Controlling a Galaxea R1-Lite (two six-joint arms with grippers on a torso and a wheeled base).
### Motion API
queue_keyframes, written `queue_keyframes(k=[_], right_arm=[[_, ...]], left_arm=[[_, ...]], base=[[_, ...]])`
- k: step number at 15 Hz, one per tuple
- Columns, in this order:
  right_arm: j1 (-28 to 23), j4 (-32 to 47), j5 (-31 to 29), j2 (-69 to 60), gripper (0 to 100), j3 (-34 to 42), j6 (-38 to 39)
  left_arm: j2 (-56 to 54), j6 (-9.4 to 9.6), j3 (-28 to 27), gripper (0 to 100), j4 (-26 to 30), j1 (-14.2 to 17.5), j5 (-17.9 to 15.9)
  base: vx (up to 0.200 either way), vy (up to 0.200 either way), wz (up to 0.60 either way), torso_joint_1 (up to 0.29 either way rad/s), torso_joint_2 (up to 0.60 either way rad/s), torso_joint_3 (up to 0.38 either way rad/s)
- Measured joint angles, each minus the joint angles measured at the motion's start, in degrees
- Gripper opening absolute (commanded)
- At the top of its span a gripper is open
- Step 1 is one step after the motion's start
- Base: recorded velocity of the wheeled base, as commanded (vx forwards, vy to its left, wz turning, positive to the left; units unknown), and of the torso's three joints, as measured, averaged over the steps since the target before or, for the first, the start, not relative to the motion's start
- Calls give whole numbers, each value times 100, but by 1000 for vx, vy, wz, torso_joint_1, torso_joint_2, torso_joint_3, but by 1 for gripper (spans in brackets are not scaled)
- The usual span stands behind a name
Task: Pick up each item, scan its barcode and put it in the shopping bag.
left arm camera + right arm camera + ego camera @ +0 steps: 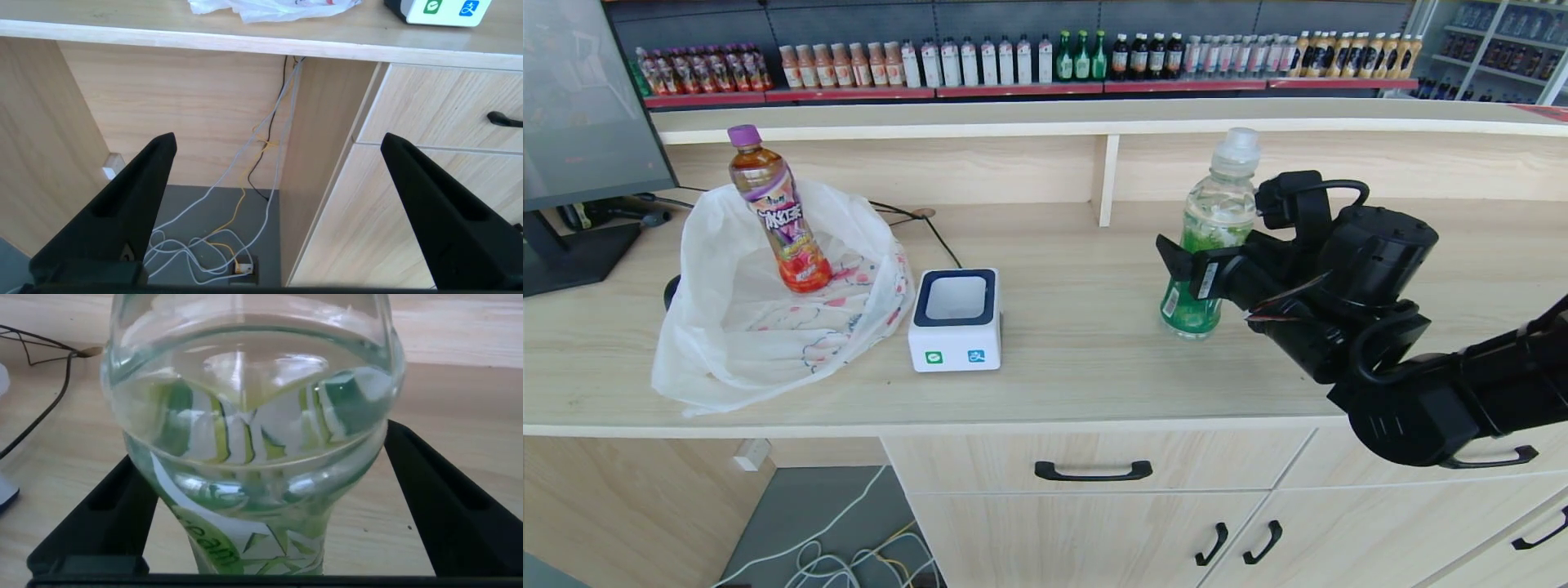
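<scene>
— Where is the green bottle (1217, 212)?

— It is upright on the right part of the worktop (1086, 384), well apart from the scanner (956, 320).

— And the right gripper (270, 457)?

— It is level with the bottle's lower half. The jaws stand wide, with one of the fingers (90, 523) on each side of the bottle. The bottle's base rests on the wood.

— Is it squeezing the bottle?

— Not that I can see. The fingers are spread about as far as the other gripper's.

— What about the scanner?

— It is a white box with a dark-rimmed window on top. It sits near the middle of the worktop, close to the front edge.

— And the shopping bag (735, 343)?

— It is white and lies open on the left part of the worktop, just beside the scanner. A tea bottle (778, 212) with a purple cap leans tilted inside it.

— The left gripper (279, 143)?

— It is low, about level with the worktop's front edge, with its jaws wide and nothing between them. It faces the open space under the counter, where cables (245, 204) hang down to the floor.

— Anything else?

— A monitor (580, 98) stands at the worktop's back left corner.
</scene>
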Motion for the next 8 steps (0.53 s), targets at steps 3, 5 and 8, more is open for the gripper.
queue_keyframes(k=[3, 5, 8], right_arm=[[0, 6, 2, 77, 100, -156, -9], [-7, 9, 0, 130, 100, -252, -13], [-50, 1, 2, 166, 0, -276, -16]], left_arm=[[0, 2, 0, 100, 0, 0, 2], [0, 2, 0, 100, 0, 0, 0], [0, 2, 0, 100, 0, -2, 0]], base=[[0, 0, 0, 0, 0, 0], [0, 0, 0, 0, 0, 0], [0, 0, 0, 0, 0, 0]])
